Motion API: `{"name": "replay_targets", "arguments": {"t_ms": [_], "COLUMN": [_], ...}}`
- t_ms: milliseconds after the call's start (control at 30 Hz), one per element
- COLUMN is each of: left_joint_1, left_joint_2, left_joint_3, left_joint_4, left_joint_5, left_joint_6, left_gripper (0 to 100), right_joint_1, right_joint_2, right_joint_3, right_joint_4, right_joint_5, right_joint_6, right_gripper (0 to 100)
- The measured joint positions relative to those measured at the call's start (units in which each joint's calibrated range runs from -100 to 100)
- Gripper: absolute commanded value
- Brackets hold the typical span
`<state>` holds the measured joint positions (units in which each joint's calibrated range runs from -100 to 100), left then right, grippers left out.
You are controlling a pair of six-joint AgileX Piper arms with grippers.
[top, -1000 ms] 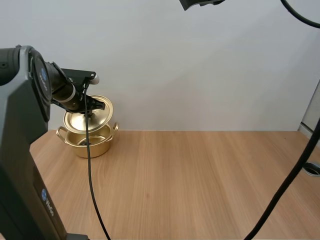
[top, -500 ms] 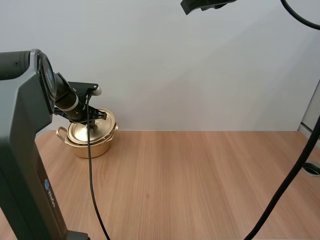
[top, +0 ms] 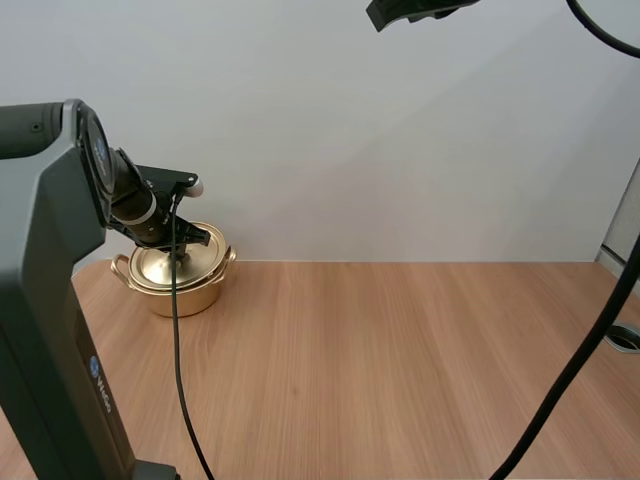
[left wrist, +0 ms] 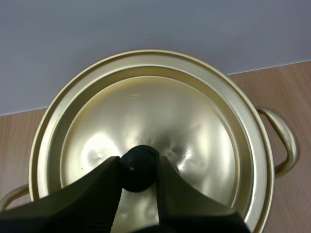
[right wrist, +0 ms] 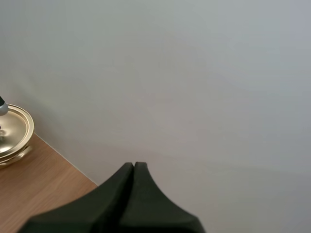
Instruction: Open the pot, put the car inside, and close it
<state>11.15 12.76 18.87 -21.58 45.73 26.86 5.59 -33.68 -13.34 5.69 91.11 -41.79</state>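
A: Left gripper (left wrist: 138, 170) is clamped on the black round knob (left wrist: 139, 159) of the lid (left wrist: 146, 116); one finger on each side, tips pinching it.
B: Lid on the pot or off?
A: On; it sits tilted on the rim of the pot (top: 186, 290); the gold edge shows all round in the left wrist view; one loop handle (left wrist: 283, 141) sticks out at the side, and a second just peeks out opposite.
B: What does it look like?
A: Shiny brass-gold metal, round and shallow; the lid is slightly domed with stepped rings and soft reflections; the knob is matte black.
B: Where's it standing?
A: Far left of the wooden table (top: 400, 360), close to the pale wall (top: 400, 150).
B: Right gripper?
A: Right gripper (right wrist: 134, 167) has its fingers pressed together into one dark wedge, holding nothing; it's well apart from the pot; the gold lid shows far off at the table's back edge in the right wrist view.
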Motion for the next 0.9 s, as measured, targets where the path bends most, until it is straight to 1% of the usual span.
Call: {"name": "replay_targets", "arguments": {"t_ms": [667,900], "left_joint_1": [0.00,0.00], "left_joint_2": [0.00,0.00], "left_joint_3": [0.00,-1.61], "left_joint_4": [0.75,1.31], "left_joint_5": [4.76,9.53], "left_joint_6": [0.79,0.67], "left_gripper": [0,0], "right_joint_1": [0.00,0.00], "right_joint_2": [0.00,0.00], "right_joint_3": [0.00,0.00], "right_joint_4": [0.00,0.00], "right_joint_5": [0.00,0.00], "right_joint_6": [0.00,0.00], "right_gripper": [0,0]}}
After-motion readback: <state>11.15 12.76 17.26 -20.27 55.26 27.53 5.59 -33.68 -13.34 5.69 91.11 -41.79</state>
